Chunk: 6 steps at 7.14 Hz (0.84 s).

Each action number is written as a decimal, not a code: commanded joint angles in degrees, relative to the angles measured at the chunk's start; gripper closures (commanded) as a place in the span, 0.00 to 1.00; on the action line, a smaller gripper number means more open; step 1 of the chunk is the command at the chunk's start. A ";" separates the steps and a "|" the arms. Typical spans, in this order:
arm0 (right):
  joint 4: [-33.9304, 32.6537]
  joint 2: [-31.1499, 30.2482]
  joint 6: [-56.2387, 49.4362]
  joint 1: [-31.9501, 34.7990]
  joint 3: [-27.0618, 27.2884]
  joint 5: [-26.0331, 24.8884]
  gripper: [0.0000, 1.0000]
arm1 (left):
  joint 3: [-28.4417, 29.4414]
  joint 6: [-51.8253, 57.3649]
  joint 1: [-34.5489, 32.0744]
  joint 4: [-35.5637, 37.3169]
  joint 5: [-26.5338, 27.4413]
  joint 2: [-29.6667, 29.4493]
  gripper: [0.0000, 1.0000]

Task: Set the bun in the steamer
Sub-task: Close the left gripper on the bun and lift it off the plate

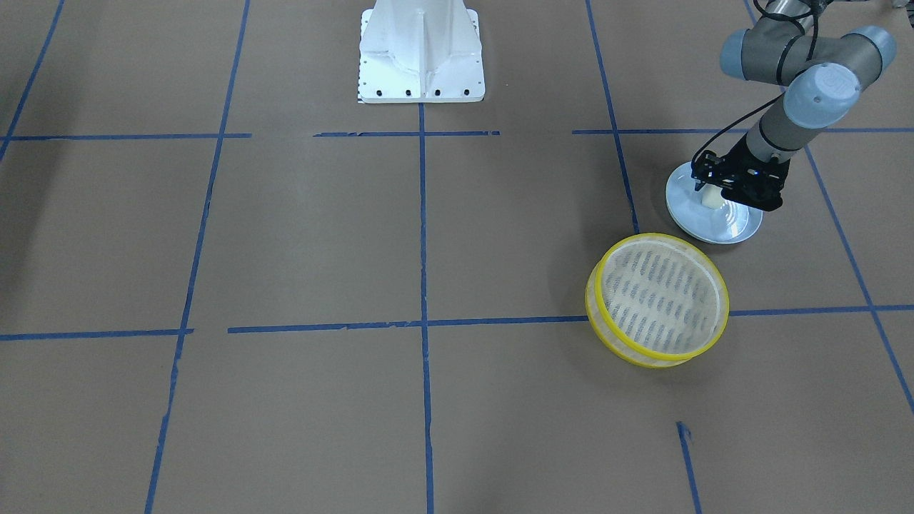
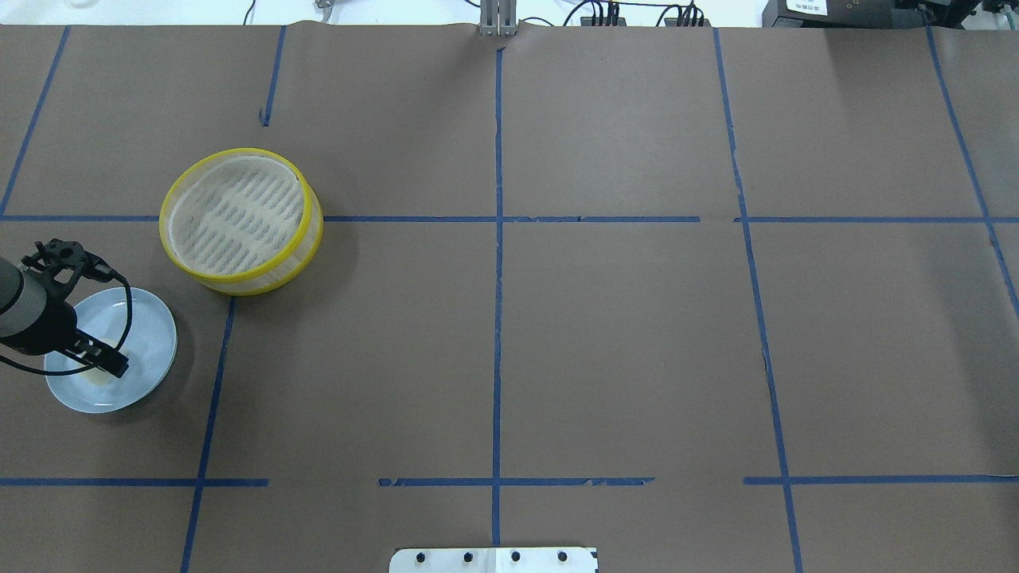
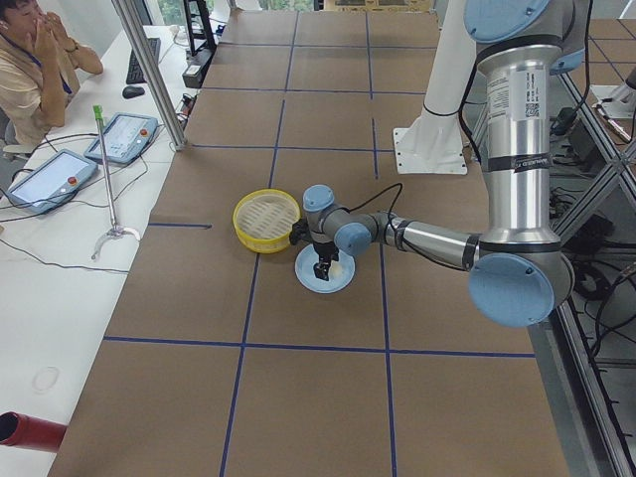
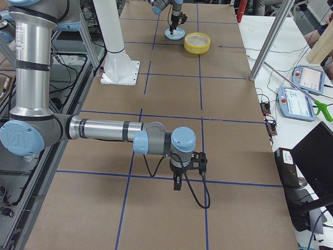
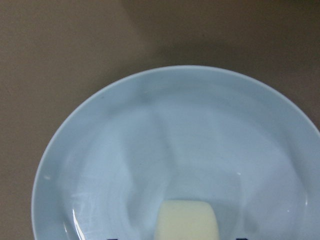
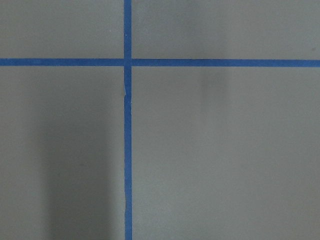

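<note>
The counter (image 2: 637,358): brown paper with a blue tape grid. Both vessels sit toward the robot's left end.

The left arm (image 1: 800,100) reaches down just beside the steamer (image 1: 660,296), wrist pointing almost straight down over the plate.

The steamer stands upright with yellow rims, and its slotted floor is bare, so there is no bun in it yet.

The plate (image 1: 732,225) is light blue and smaller than the steamer. It sits just beside it, on the side nearer the robot base and further to the robot's left. In the front view the rims look near but apart.

The left end effector (image 1: 712,196) is low over the plate beside the steamer, jaws parted and standing either side of the bun. The wrist view shows a strip of bare plate between the bun and each dark tip at the bottom edge — nothing gripped.

The right end effector (image 4: 177,183) is well apart from the steamer, at the counter's other end, well above a tape crossing. Only the side camera shows it, so I cannot tell whether it is parted or closed.

The bun (image 5: 187,220) rests on the plate, outside the steamer.

Handling, as a judgement: the bun looks light, soft and matte, so it should grip easily but dent under a hard squeeze. Take it on two opposite flat sides at mid-height and close gently. The plate looks glossy — if one tip lands first the bun may skid, so centre before closing.
</note>
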 commanded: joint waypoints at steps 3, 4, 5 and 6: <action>0.00 0.00 0.00 0.00 0.00 0.00 0.00 | 0.44 0.18 0.06 0.09 -2.77 0.00 0.30; 0.00 0.00 0.00 0.00 0.00 0.00 0.00 | 0.44 0.18 0.06 0.00 -2.69 0.00 0.32; 0.00 0.09 0.00 0.00 0.00 0.00 0.00 | 0.36 0.44 0.06 0.00 -2.69 0.00 0.34; 0.00 0.00 0.00 0.00 0.00 0.00 0.00 | 0.36 0.44 0.06 0.00 -2.69 -0.09 0.37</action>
